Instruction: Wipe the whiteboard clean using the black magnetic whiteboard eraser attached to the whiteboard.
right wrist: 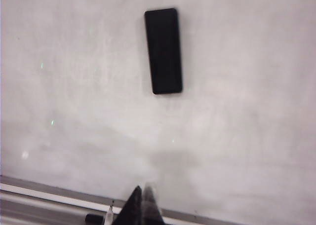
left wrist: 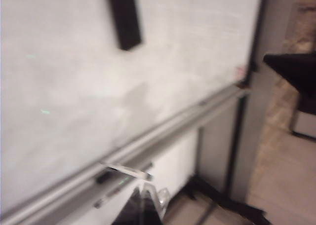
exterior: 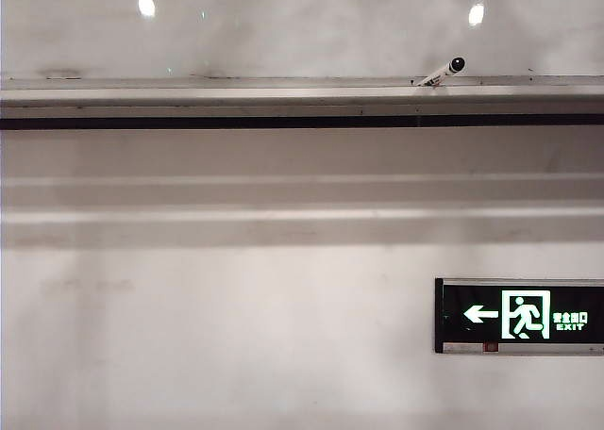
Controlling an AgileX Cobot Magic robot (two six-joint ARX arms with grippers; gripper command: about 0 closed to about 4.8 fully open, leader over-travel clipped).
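Right end effector [right wrist: 142, 205]: fingertips are showing pressed together, nothing between them, sitting low over the silver ledge [right wrist: 44, 193] at the foot of the whiteboard [right wrist: 74, 101].

Black eraser [right wrist: 163, 51] is clinging flat to the board, well apart from the right end effector, straight ahead of the tips and further up the panel, slightly off to one side. Its long axis is running up the board, roughly in line with the way the tips are pointing, tilted a touch. A marker [right wrist: 98, 217] is lying on the ledge just beside the tips.

Left end effector [left wrist: 143, 207]: only blurred tips are showing; cannot tell whether spread or pressed together. It is also sitting near the ledge, with a marker [left wrist: 126, 171] lying just ahead. From here the eraser [left wrist: 125, 17] is showing as a dark bar far up the board, cropped at the frame edge, long axis again running up the panel.

Exterior view is showing neither arm nor eraser, only the board's lower strip [exterior: 302, 34], the ledge [exterior: 283, 95], a marker [exterior: 444, 72] propped on it, and the exit sign [exterior: 519, 315] on the wall below.

Judgement: the right arm is looking squarer to the eraser and probably nearer. The eraser's narrow width is lying across the approach, so the jaws would need spreading and bracketing the long sides.
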